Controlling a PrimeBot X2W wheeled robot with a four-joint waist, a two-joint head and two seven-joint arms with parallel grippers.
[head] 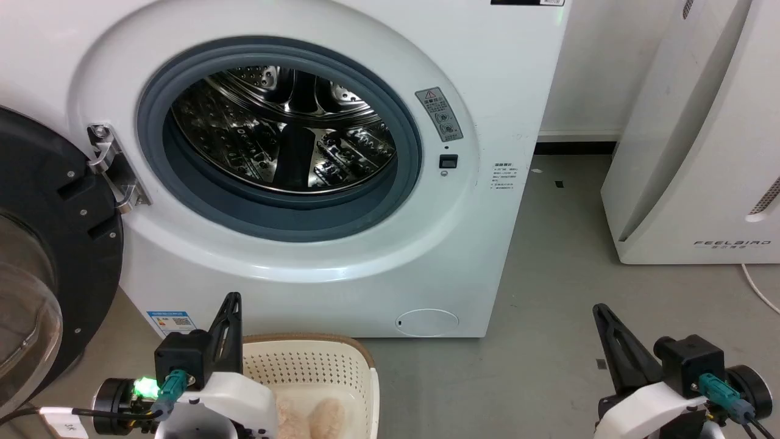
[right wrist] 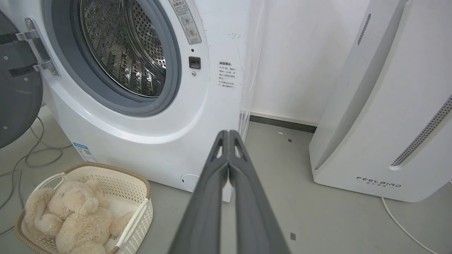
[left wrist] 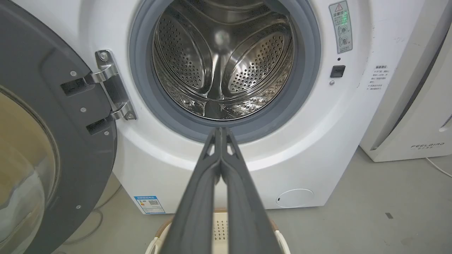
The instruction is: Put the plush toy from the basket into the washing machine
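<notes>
The plush toy (right wrist: 70, 215) lies curled in the basket (right wrist: 116, 183) on the floor, near and to the left, just in front of the washing machine (head: 499, 91). The machine's door (head: 42, 244) hangs open to the left. The toy looks light, soft and squashy, neither fragile nor slippery. Its pile will give under the fingers, so a deep pinch across the body or a thick limb should hold better than a tuft of fur. The left pincer (left wrist: 220, 132) and right pincer (right wrist: 229, 134) are both closed, fingers pressed together, holding nothing.

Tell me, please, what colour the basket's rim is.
Brown rim, clearest in the right wrist view.
</notes>
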